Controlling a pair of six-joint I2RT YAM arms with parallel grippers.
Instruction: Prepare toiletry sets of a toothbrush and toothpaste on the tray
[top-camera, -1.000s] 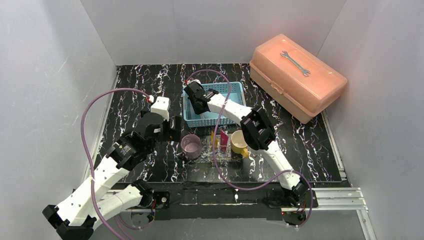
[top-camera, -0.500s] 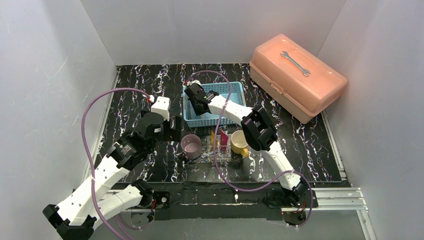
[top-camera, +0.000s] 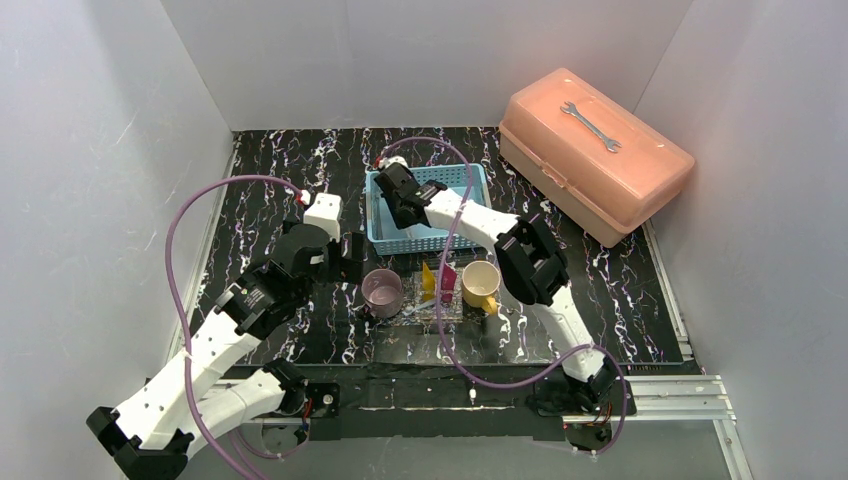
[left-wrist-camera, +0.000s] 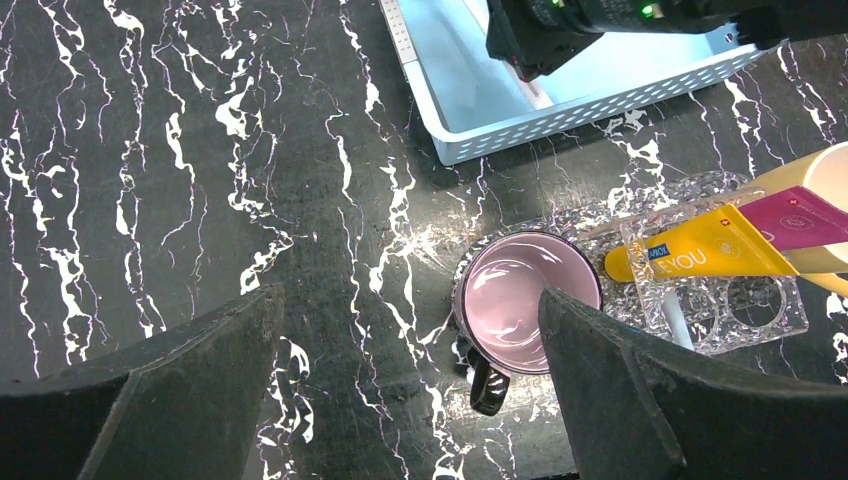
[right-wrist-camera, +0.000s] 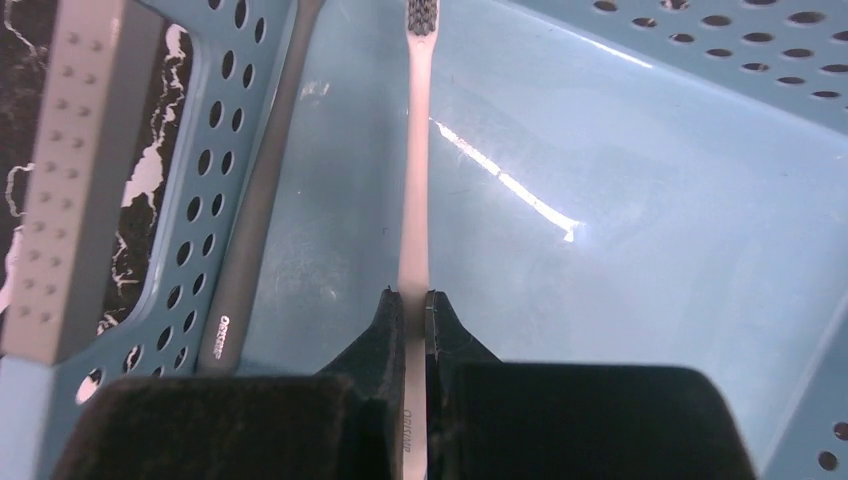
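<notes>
Since a second back, our right arm's elbow has swung a bit to the right and the right pincer (right-wrist-camera: 413, 300) has snapped shut. It now pinches the white brush (right-wrist-camera: 415, 170) by its thin handle. The brush is held just above the floor of the basket (right-wrist-camera: 700, 60), bristles pointing away from us. The left pincer (left-wrist-camera: 410, 350) hangs wide open over the table (left-wrist-camera: 150, 150) with nothing in it.

Next up, we reckon: keep lifting straight up first, so the head doesn't snag the basket wall or drag the grey brush (right-wrist-camera: 262, 190) lying just beside it. Then carry it over to the tray (left-wrist-camera: 775, 310). It's a narrow grip on a skinny stick, so go slow — it could swivel.

The right wrist cam gives us the pinch and that second brush — overhead, the arm hides both. The left wrist cam is where we see the yellow tube (left-wrist-camera: 700, 255) and pink tube (left-wrist-camera: 800, 215) lying over the tray, right by the purple cup (left-wrist-camera: 525, 305).
</notes>
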